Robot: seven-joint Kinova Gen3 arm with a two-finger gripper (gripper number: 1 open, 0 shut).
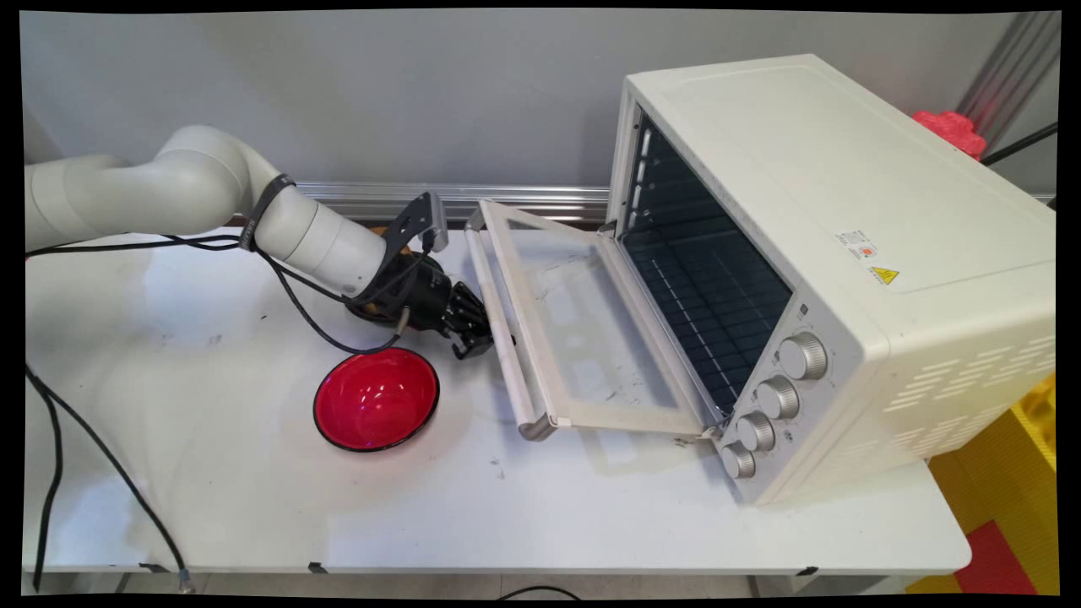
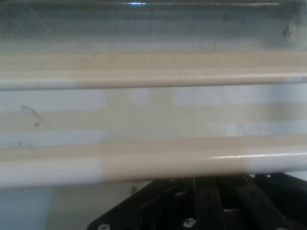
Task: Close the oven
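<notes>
Pincer [image 1: 475, 336] low over the white desk [image 1: 591, 507], right up against the cream handle bar [image 1: 500, 325] of the toaster oven's [image 1: 844, 253] door [image 1: 583, 338], which hangs open and nearly flat. In the hand view only black linkage at the bottom edge, with the handle bar [image 2: 153, 163] lying straight across just beyond it; cannot tell how far apart the fingers are, nor whether anything is gripped. Red bowl [image 1: 377, 399] with a black rim upright on the desk just beside the pincer, on its near side. Oven cavity dark, wire rack [image 1: 718, 312] inside, four knobs [image 1: 777, 397] down the front panel.
</notes>
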